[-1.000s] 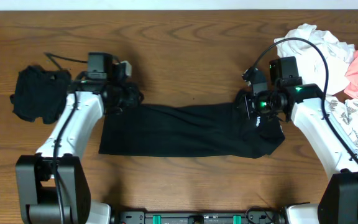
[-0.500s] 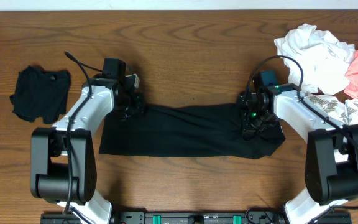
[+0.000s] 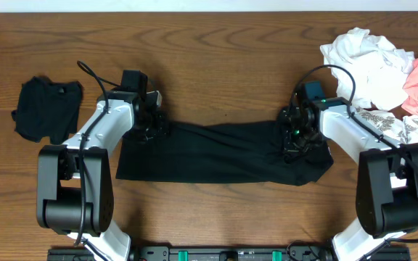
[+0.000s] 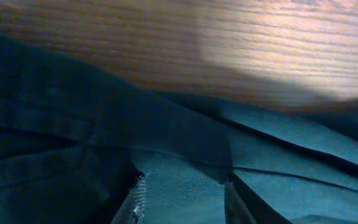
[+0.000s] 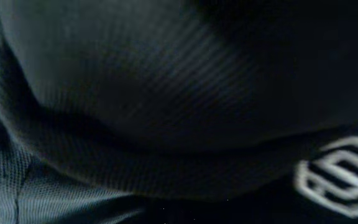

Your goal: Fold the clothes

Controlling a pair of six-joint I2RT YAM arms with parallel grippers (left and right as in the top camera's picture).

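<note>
Black shirt (image 3: pixel 209 156) lies as a long folded band on the table (image 3: pixel 216 58), barely shifted vs a sec ago, so we judge this fold laid: left gripper (image 3: pixel 151 127) at its top-left corner has eased part-open, hold unclear; right gripper (image 3: pixel 294 138) closed tight, pressed into the right end.

Dark-brown wood table (image 3: pixel 216 65), wavy grain running L-R, fills overhead view edge to edge. Lighting even, surface matte. Left wrist view: pale bright patch (image 4: pixel 272 56) on the wood, upper right. Black rail (image 3: pixel 216 254) w/ green bits along near edge.
</note>
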